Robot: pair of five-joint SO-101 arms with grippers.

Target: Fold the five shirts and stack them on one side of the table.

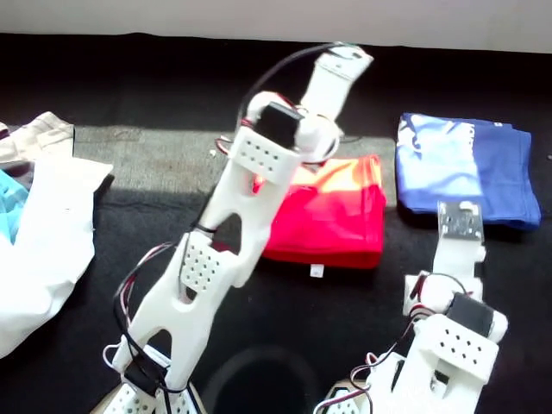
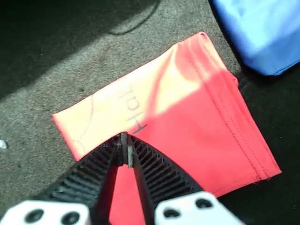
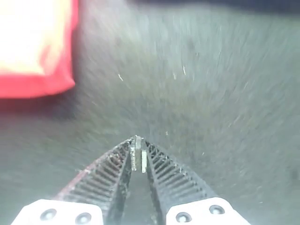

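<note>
A folded red shirt lies mid-table, and a folded blue shirt sits just right of it. At the far left, a white shirt is spread loose with a cyan one and another pale one beside it. My left arm stretches over the red shirt. Its gripper is shut and empty above the shirt's far edge. My right gripper is shut with nothing in it over bare dark table. The red shirt's corner lies ahead of it.
The table is covered in black cloth. A sunlit grey patch lies left of the red shirt. The right arm rests low at the front right, below the blue shirt. A pale wall strip runs along the back.
</note>
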